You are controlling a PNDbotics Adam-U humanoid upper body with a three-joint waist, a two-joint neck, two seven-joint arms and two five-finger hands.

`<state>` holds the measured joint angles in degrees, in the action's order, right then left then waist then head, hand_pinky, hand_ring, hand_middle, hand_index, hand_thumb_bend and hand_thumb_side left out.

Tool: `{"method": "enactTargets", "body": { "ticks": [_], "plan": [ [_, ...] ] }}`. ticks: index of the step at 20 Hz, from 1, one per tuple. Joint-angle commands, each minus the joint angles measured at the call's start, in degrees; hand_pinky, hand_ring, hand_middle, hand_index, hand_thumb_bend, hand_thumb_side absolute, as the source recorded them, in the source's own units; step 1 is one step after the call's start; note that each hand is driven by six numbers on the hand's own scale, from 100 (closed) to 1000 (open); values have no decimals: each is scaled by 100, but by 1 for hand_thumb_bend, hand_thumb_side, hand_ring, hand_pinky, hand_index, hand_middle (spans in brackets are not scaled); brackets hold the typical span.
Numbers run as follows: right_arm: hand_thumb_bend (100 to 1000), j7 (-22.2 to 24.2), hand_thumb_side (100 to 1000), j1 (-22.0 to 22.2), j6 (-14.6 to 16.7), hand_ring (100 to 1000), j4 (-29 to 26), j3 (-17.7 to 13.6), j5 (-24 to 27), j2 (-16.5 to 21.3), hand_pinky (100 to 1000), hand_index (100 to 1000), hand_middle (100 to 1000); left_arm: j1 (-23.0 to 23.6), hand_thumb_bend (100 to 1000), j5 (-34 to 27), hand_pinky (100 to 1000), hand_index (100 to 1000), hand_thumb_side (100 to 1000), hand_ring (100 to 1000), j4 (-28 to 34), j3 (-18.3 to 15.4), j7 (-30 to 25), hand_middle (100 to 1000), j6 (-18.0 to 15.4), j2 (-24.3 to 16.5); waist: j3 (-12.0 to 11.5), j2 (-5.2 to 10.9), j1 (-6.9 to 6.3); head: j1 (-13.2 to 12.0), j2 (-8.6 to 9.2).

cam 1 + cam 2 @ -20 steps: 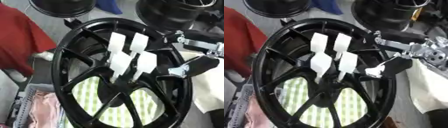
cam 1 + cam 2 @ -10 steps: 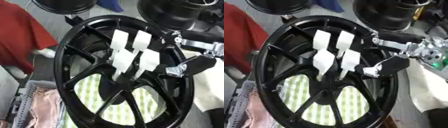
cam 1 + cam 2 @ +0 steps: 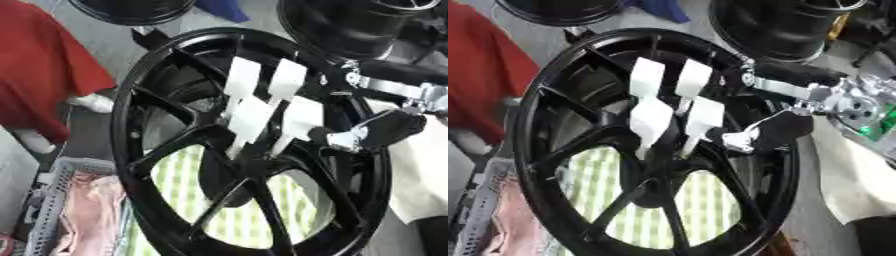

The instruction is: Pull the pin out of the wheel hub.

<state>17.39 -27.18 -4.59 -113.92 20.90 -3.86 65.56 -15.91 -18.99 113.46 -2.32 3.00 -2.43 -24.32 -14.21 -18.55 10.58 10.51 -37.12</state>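
Change: right hand [image 3: 776, 129] has crept slightly inward toward the hub centre.
Fingers: curled beside the white pins [image 3: 651, 119]; grip unclear.
Pins: four, still seated in the black wheel hub [image 3: 254, 170].

even daylight, soft shadows, only slight blur, no harsh glare.

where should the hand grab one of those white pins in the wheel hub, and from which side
Take a white pin by its broad flat upper tab, which stands clear of the black wheel hub; the thin stem below sits between the spokes. Probably come from the right, where the right hand already is, pinching the flat faces.
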Motion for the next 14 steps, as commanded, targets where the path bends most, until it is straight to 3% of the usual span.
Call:
{"method": "enactTargets", "body": {
  "ticks": [1,14],
  "plan": [
    [291,-24,553,-84,-54,742,-67,-28,41,93,757,824,632,-69,100,18,948,812,724,706,113,-29,14,663,4,-111,-9,85,-37,13,12],
    [327,-93,439,-170,-170,692,-67,38,76,17,738,761,517,-95,100,23,949,812,724,706,113,-29,19,663,13,-91,-47,69,-9,27,39]
  ]
}}
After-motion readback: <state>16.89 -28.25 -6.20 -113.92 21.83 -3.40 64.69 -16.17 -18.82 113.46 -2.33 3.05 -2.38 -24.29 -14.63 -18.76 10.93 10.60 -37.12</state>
